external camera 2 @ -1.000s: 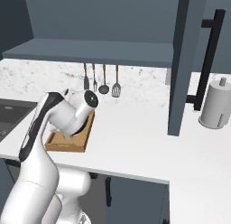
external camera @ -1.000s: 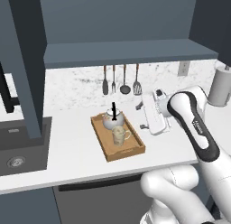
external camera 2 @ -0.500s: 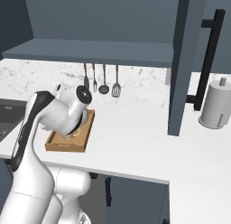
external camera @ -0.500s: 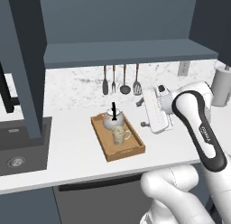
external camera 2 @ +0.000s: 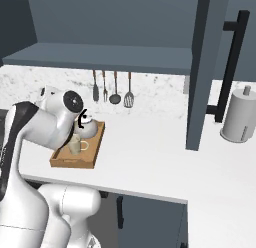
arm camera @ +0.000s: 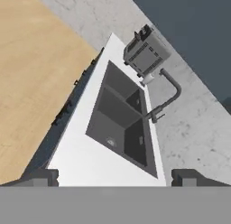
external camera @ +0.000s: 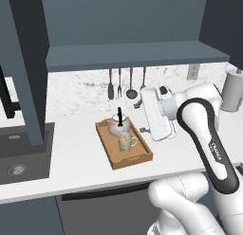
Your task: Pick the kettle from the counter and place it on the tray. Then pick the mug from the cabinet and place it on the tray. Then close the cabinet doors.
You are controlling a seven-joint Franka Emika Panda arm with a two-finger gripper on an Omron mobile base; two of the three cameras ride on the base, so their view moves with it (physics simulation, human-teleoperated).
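While the kettle (external camera: 118, 126) and the mug (external camera: 125, 142) both sit inside the tray (external camera: 110, 145), just left of centre in the left base view, the arm's hand is raised to the right of them, above the counter (external camera: 80, 156), touching none of them. The kettle stands upright at the far end of the tray with its black handle pointing up; the mug stands just in front of it, handle turned to the right. In the right base view the same tray (external camera 2: 89, 151) lies at the left, partly behind the white arm, with the kettle (external camera 2: 88, 128) and mug (external camera 2: 75, 145) on it.

In the hand view the gripper (arm camera: 115, 177) shows its two dark fingertips (arm camera: 41, 177) at the bottom corners, spread wide apart with nothing between them. Beyond them lie a dark double sink (arm camera: 121, 121) with a curved tap (arm camera: 166, 100) and a grey toaster (arm camera: 145, 53) at the upper centre.

Both cabinet doors stand open: one (external camera: 26, 63) at the upper left of the left base view, the other (external camera 2: 205, 67) at the upper right of the right base view, beside a paper towel roll (external camera 2: 241, 114). The cabinet shelf (external camera: 133, 54) runs across the top, and utensils (external camera: 126, 83) hang below it on the wall.
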